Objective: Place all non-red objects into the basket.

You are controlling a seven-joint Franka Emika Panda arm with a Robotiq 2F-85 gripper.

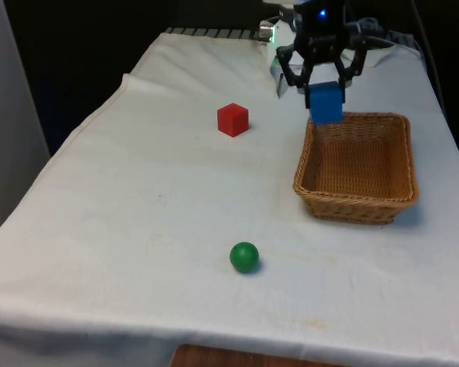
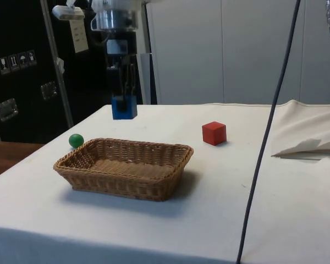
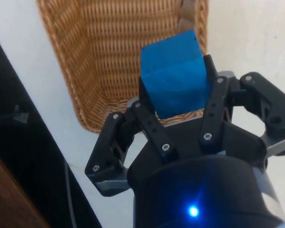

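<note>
Wrist view: black two-finger pincer (image 3: 176, 102) clamped on blue foam cube (image 3: 175, 71), suspended above near rim of woven wicker basket (image 3: 99, 57); risk if released now: rim strike, bounce onto white-clothed table (image 1: 138, 229).

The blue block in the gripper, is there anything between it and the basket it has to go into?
Nothing visible stands in the way. The gripper holds the blue block in the air near the basket, over its far edge. The red cube and green ball sit on the cloth, well away from it.
</note>
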